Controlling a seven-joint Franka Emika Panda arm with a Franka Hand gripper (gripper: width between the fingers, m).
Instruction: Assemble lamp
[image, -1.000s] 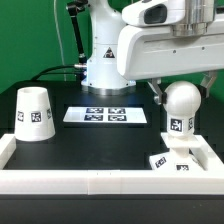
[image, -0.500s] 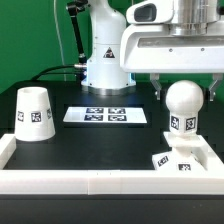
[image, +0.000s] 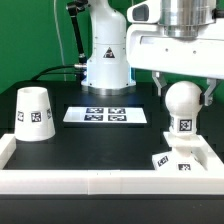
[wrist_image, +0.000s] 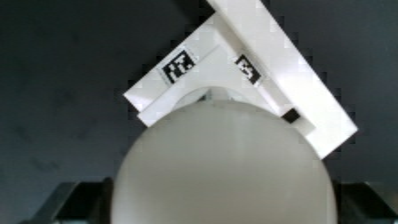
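Black table (image: 100, 145): bulb (image: 182, 108) upright on base (image: 165, 161), exterior view's right; gripper (image: 183, 93) fingers flank it, clamped or clear undeterminable. Shade (image: 34, 113) stands well apart, exterior view's left, not yet fitted.

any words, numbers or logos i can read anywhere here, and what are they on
No readable words or numbers anywhere.
Square tags on the shade, bulb, base and marker board: black-and-white patterns, not text.
Small dark mark on the robot arm: too small to read.
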